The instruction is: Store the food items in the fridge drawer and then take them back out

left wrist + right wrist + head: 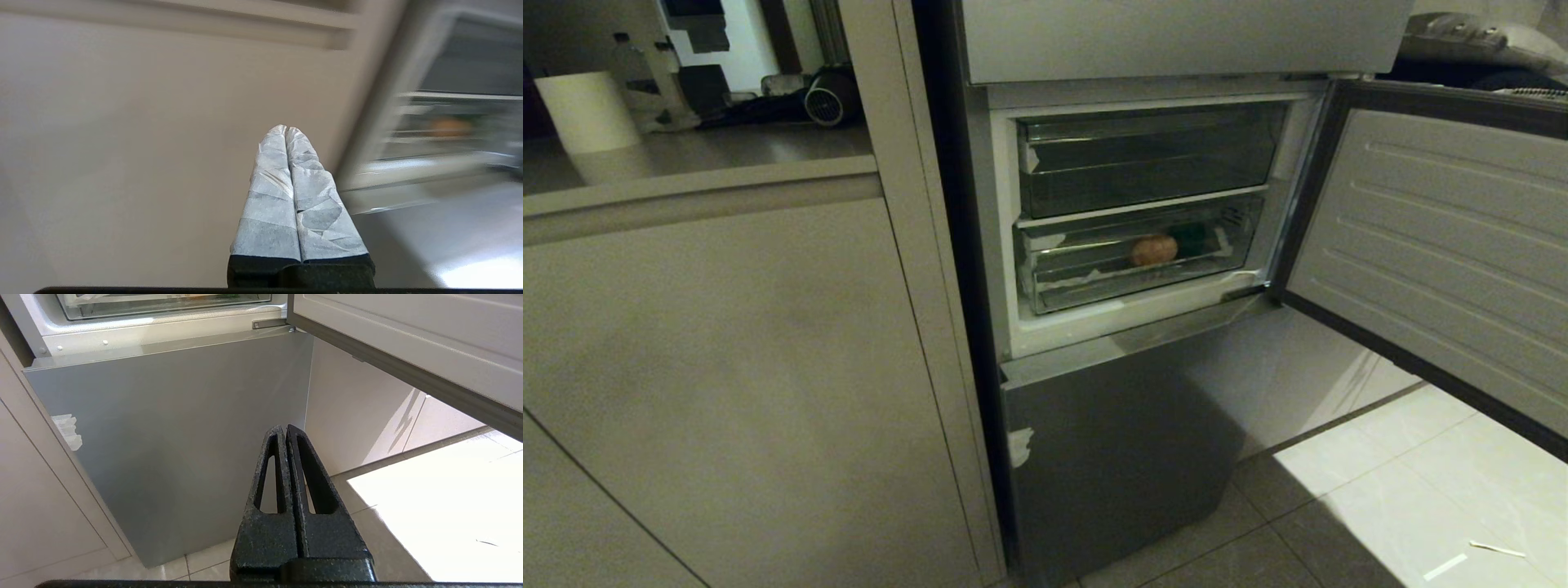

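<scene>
The orange-brown piece [1153, 250] and green lump [1192, 238] lie in the pushed-in fridge drawer [1086, 282]. The left end effector [287, 130] and right end effector [284, 428] both have fingers together, holding nothing.

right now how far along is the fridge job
Storing looks done: the orange-brown piece and the dark-green lump sit inside the fridge drawer, which is pushed in, with the fridge door open. Nothing is in hand: the left gripper and right gripper are shut and empty. Left: taking both back out.
</scene>
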Tool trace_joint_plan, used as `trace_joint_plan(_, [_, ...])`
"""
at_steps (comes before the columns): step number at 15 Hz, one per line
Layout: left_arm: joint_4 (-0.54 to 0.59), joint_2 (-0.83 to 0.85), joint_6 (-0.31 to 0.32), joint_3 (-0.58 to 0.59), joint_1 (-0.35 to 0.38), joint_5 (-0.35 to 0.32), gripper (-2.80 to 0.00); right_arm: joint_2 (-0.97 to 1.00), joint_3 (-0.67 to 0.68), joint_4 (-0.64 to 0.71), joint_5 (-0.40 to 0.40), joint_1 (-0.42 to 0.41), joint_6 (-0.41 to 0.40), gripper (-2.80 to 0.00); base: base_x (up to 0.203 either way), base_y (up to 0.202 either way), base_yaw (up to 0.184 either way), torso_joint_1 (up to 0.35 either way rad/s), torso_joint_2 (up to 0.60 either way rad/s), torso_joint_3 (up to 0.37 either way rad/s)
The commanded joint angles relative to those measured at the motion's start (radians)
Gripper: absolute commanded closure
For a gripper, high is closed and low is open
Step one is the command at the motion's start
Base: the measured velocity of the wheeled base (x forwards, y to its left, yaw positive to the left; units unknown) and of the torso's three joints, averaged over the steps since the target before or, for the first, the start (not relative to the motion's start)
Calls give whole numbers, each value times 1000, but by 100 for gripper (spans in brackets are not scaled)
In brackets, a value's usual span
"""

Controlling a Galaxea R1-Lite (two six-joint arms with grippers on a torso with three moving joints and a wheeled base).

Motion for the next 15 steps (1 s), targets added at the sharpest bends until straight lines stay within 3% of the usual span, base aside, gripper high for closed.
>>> trace_joint_plan(1, [95,-197,24,79,119,-3,0,1,31,-1,0,0,0,0,0,0,0,0,0,0])
trace_joint_plan(3, [151,-276,69,142,198,-53,0,0,31,-1,0,0,0,0,0,0,0,0,0,0])
trace_joint_plan(5, [198,-361,110,203,252,-176,0,0,31,-1,0,0,0,0,0,0,0,0,0,0])
trace_joint_plan(7, [306,-437,134,270,273,-310,0,0,31,-1,0,0,0,0,0,0,0,0,0,0])
trace_joint_plan(10, [391,-440,150,381,278,-425,0,1,31,-1,0,0,0,0,0,0,0,0,0,0])
trace_joint_plan(11, [450,-440,152,373,278,-422,0,1,31,-1,0,0,0,0,0,0,0,0,0,0])
trace_joint_plan(13, [558,-440,156,344,278,-314,0,1,31,-1,0,0,0,0,0,0,0,0,0,0])
trace_joint_plan(15, [573,-438,159,338,248,-320,0,0,31,-1,0,0,0,0,0,0,0,0,0,0])
